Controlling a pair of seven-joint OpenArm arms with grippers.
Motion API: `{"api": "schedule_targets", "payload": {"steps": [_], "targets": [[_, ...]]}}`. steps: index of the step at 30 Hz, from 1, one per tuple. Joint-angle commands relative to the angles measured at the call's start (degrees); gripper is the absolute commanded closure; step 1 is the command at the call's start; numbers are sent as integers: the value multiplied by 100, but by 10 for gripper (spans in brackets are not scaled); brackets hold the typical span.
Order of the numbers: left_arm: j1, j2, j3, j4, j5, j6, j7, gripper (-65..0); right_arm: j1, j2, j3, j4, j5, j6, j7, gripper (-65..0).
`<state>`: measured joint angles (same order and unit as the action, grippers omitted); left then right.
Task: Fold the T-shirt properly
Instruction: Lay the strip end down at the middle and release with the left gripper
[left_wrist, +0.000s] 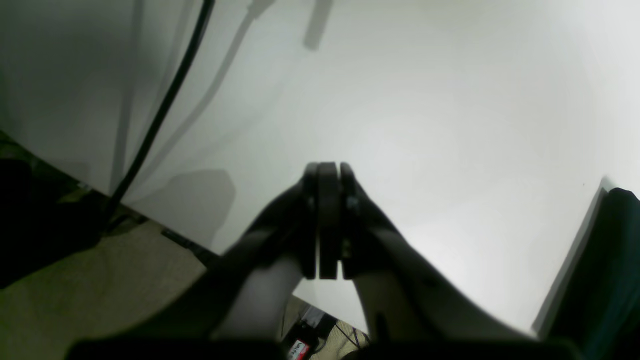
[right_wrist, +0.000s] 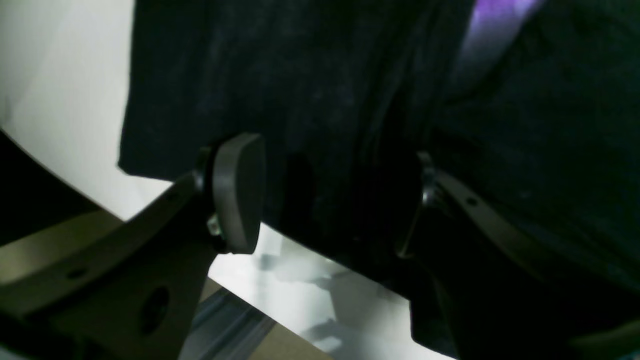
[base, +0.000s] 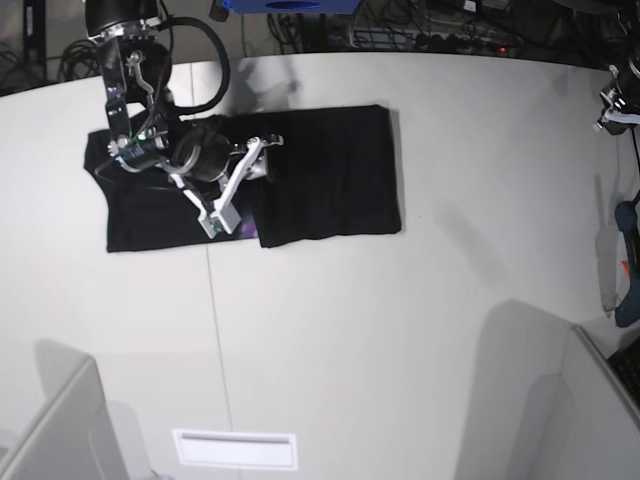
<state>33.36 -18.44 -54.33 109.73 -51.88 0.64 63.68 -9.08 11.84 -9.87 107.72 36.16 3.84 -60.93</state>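
White table (base: 420, 330) fills most of the base view; surface matte, evenly lit from above, soft grey shadows at lower left and lower right. A thin seam (base: 218, 350) runs down the tabletop from mid-left to the near edge. A white rectangular label (base: 235, 449) lies near the front edge. Grey panels stand at the lower-left corner (base: 50, 430) and lower-right corner (base: 600, 400). Behind the far edge: dark floor with tangled cables (base: 400, 25). Left wrist view: beige carpet (left_wrist: 100, 285) below the table edge, black cable (left_wrist: 165, 100) across the tabletop.
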Motion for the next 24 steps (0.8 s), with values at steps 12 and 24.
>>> {"api": "schedule_targets", "payload": {"steps": [12,24], "targets": [[26,11,-102,64,-12,-781,-95,0,60,-1,-2,-412,72,-28,84,-338],[17,2,-102,-279,-12,-781,-95,0,-441,-28,51,371,116,-28,22,0]]}}
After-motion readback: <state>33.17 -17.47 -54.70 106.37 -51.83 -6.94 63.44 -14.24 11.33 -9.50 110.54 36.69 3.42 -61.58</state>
